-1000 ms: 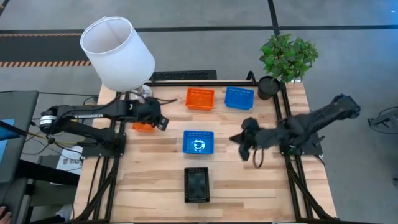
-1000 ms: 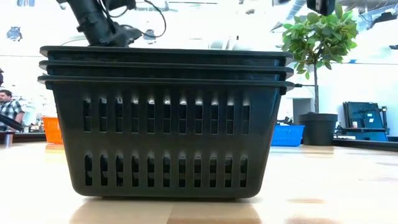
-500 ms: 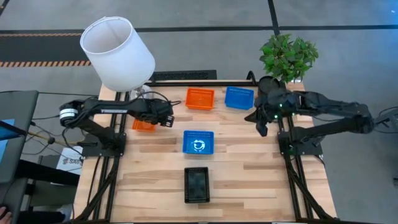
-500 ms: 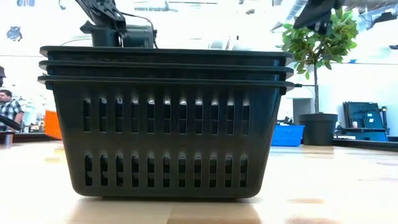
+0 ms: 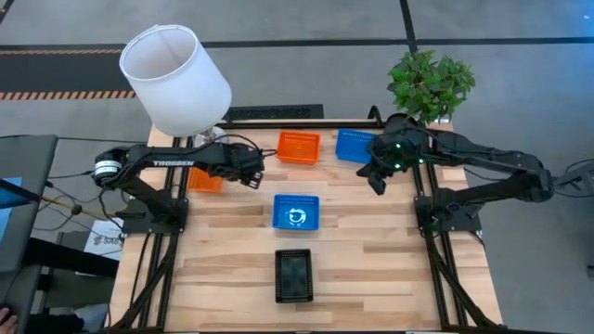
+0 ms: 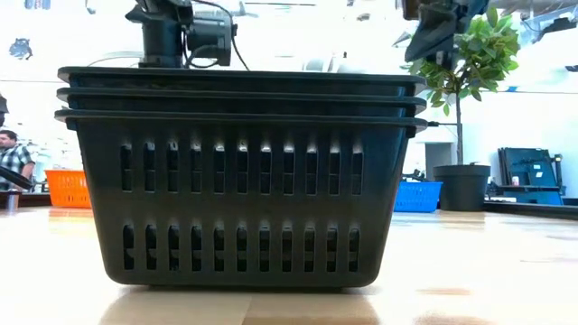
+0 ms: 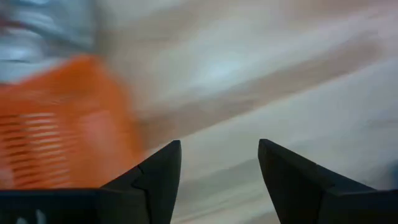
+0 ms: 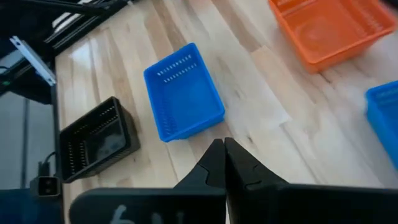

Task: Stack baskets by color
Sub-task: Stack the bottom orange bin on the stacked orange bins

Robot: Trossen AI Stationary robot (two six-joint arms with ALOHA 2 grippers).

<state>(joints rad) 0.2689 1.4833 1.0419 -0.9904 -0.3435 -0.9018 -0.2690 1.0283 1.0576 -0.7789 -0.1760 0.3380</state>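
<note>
A stack of three black baskets (image 5: 293, 276) stands near the table's front edge. One blue basket (image 5: 296, 211) sits at the middle, another blue basket (image 5: 355, 146) at the far right. An orange basket (image 5: 299, 147) stands at the far middle. A second orange basket (image 5: 206, 181) lies at the left. My left gripper (image 5: 249, 173) hangs open just right of that basket, with only bare table between its fingers (image 7: 158, 174). My right gripper (image 5: 376, 182) is shut and holds nothing. It hovers above the table, just nearer than the far blue basket.
A white lampshade (image 5: 176, 79) leans over the far left corner. A potted plant (image 5: 427, 88) stands at the far right corner. Bare wood lies between the middle blue basket and the right edge. In the low view a person (image 6: 11, 158) shows beyond the table.
My right gripper has swung from the table's right middle toward the far edge, staying shut, and now hovers near the far blue basket. My left gripper has drawn a little toward the table's middle, away from the left orange basket, which now shows more fully.
</note>
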